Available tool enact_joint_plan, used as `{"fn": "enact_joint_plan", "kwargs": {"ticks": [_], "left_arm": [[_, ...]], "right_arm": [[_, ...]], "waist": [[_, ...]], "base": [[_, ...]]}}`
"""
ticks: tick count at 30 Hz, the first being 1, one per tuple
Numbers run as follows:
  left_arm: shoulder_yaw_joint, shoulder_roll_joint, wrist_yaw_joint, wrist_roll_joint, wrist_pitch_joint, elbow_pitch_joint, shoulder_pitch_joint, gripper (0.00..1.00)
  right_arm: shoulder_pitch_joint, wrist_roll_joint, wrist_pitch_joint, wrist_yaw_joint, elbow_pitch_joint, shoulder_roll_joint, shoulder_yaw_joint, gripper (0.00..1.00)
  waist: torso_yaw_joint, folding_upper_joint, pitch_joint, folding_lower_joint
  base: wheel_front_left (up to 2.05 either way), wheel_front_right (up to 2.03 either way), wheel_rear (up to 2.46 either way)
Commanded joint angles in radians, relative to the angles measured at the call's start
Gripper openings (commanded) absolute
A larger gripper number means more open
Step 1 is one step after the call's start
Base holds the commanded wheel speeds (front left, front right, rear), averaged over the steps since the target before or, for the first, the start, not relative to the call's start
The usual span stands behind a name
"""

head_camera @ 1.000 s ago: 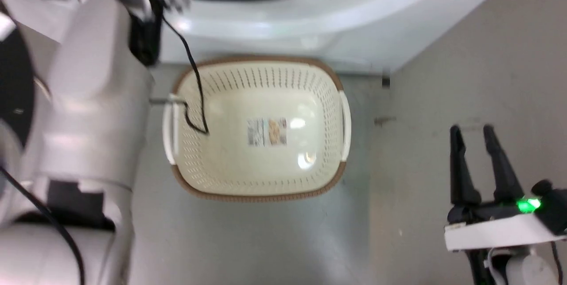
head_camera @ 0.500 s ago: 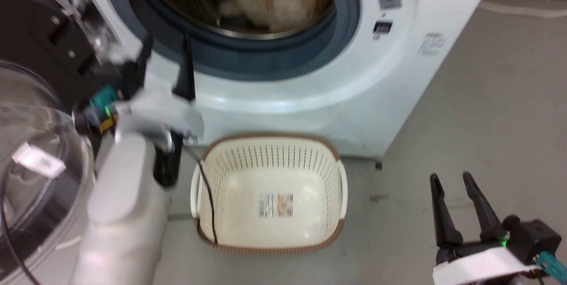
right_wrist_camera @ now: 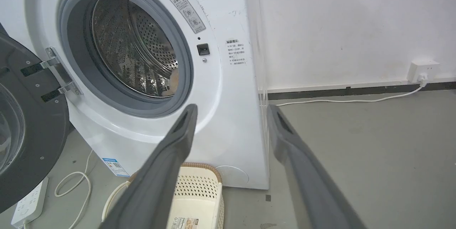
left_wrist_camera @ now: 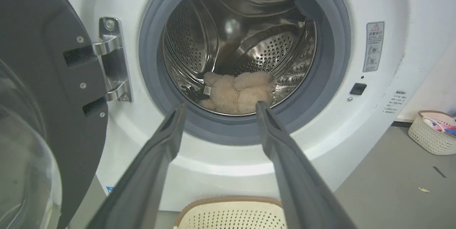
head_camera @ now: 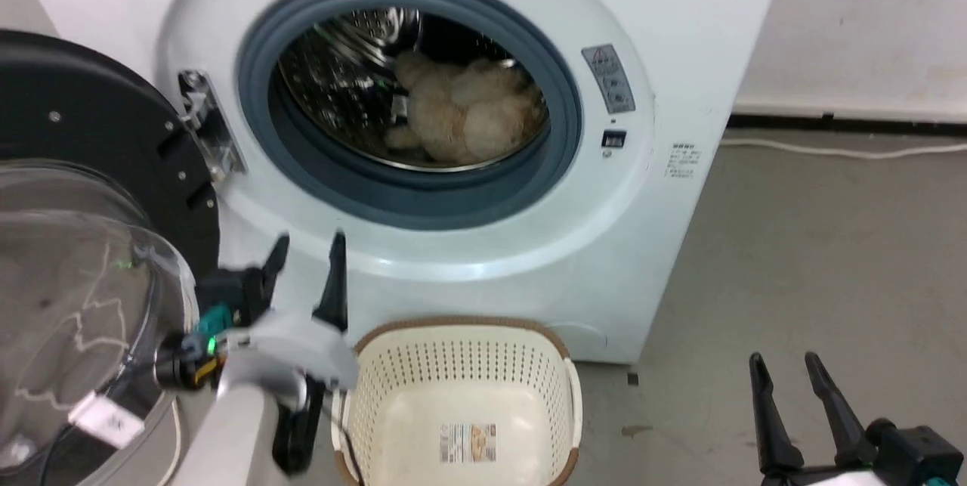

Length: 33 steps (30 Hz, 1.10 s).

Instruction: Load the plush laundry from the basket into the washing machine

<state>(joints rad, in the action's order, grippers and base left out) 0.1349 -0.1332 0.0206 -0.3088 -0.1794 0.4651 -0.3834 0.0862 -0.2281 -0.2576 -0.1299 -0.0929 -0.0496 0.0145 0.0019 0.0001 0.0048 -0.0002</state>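
Grey concrete floor (right_wrist_camera: pixel 374 150) meets a scuffed white wall (right_wrist_camera: pixel 338 26) at a dark skirting strip (right_wrist_camera: pixel 356 91); at right, a white cable (right_wrist_camera: pixel 342 100) reaches a wall socket (right_wrist_camera: pixel 423 69).

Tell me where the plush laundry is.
In the head view's upper middle, the plush laundry lies inside the washing machine's drum, behind the grey-blue door seal.

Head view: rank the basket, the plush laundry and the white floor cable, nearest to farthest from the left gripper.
1. basket: on the floor just beside the left gripper, to its lower right.
2. plush laundry: ahead and up, inside the drum of the washing machine.
3. white cable: far right, on the floor along the wall.
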Motion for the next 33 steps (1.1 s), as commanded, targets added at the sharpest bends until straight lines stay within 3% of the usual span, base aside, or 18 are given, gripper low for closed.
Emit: {"fn": "enact_joint_plan", "kwargs": {"ticks": [1,18,33], "left_arm": [[-0.003,-0.005,0.000,-0.010,0.010,-0.020,0.041,1.00],[0.027,-0.031,-0.058,0.015,0.028,-0.225,0.313,1.00],[0.055,-0.017,-0.080,0.024,-0.035,-0.283,0.424,1.00]], "right_arm": [[0.019,0.005,-0.004,-0.001,-0.002,-0.001,0.003,1.00],[0.052,0.024,-0.004,-0.001,-0.001,-0.001,0.021,1.00],[0.065,0.017,-0.004,-0.001,-0.036,-0.001,0.012,1.00]], "waist": [[0.003,-0.0001,-0.017,0.0002],[0.018,-0.0001,-0.044,0.0002],[0.017,-0.0001,-0.056,0.0002]], "base": [[0.00,0.00,0.00],[0.00,0.00,0.00],[0.00,0.00,0.00]]}}
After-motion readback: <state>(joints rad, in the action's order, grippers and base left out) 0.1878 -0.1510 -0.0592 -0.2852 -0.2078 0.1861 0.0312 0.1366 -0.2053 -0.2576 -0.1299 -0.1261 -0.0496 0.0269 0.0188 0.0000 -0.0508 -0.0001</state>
